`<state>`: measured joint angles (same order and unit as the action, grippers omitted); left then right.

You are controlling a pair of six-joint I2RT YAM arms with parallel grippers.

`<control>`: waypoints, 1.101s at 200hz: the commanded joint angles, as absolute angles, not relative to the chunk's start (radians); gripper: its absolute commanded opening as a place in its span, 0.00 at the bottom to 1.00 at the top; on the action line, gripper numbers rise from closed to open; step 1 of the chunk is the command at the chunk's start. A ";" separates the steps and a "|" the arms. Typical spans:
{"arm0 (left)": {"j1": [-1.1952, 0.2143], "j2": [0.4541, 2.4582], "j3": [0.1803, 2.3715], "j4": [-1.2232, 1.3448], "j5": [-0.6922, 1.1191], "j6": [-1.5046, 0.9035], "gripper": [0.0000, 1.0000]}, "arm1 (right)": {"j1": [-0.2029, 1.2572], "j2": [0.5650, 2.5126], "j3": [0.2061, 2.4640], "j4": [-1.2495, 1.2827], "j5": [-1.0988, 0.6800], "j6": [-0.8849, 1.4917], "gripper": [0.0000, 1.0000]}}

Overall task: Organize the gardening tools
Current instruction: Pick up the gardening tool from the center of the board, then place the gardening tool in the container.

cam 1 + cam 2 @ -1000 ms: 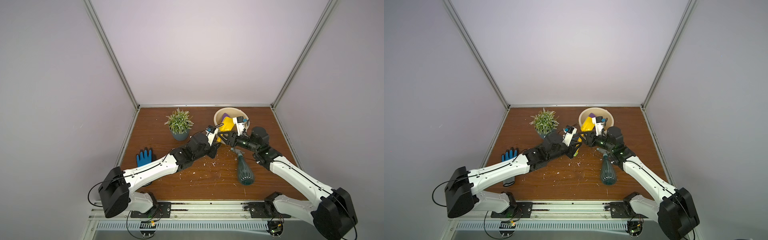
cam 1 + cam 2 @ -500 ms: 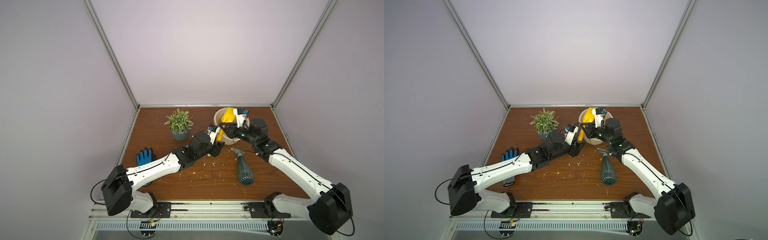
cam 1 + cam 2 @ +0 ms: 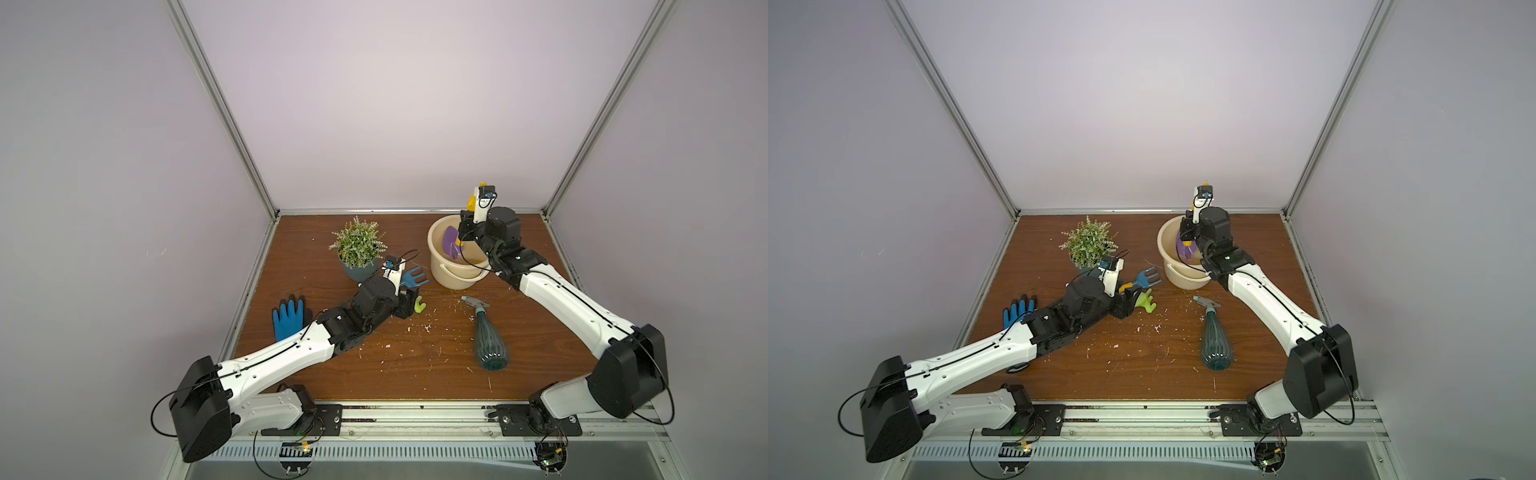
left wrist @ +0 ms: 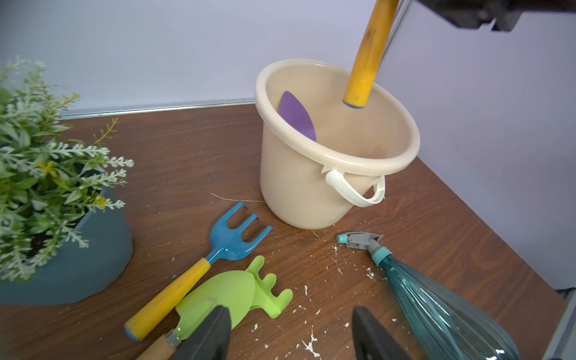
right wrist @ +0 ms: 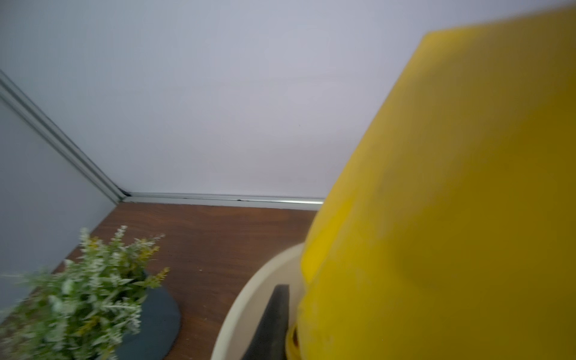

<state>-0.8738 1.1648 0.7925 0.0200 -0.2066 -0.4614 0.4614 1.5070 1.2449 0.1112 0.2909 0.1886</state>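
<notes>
Low in a top view, right of centre, the teal spray bottle (image 3: pixel 490 347) is seen lying on the table (image 3: pixel 415 374). Left of it the left gripper (image 3: pixel 412 305) is held with jaws spread at the lime tools (image 4: pixel 237 293), beside the blue fork (image 4: pixel 232 238). Farther back, the yellow trowel (image 4: pixel 371 53) is clamped blade-up by the right gripper (image 3: pixel 462 237), its handle end hung over the cream bucket (image 4: pixel 296 193), where a purple trowel (image 4: pixel 296 121) is leaned.

Plain pale lilac walls (image 3: pixel 374 104) and grey aluminium corner posts (image 3: pixel 225 112) enclosed a scratched dark brown wooden tabletop (image 3: pixel 415 374), evenly lit.
</notes>
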 commanded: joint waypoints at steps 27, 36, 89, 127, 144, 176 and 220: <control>-0.823 1.143 0.724 -0.048 -0.223 -0.536 0.71 | 0.454 1.580 1.209 0.227 0.418 0.104 0.13; -0.823 1.145 0.715 -0.052 -0.228 -0.540 0.72 | 0.453 1.591 1.202 0.231 0.419 0.104 0.13; -0.818 1.189 0.675 -0.041 -0.220 -0.549 0.72 | 0.430 1.652 1.167 0.254 0.406 0.126 0.16; -0.815 1.225 0.670 -0.030 -0.213 -0.544 0.73 | 0.426 1.655 1.167 0.248 0.400 0.141 0.31; -0.811 1.250 0.675 -0.030 -0.207 -0.539 0.73 | 0.425 1.649 1.178 0.233 0.400 0.143 0.36; -0.802 1.286 0.684 -0.029 -0.204 -0.532 0.73 | 0.425 1.617 1.196 0.205 0.398 0.142 0.44; -0.762 1.297 0.680 -0.018 -0.177 -0.525 0.71 | 0.426 1.525 1.214 0.124 0.339 0.180 0.48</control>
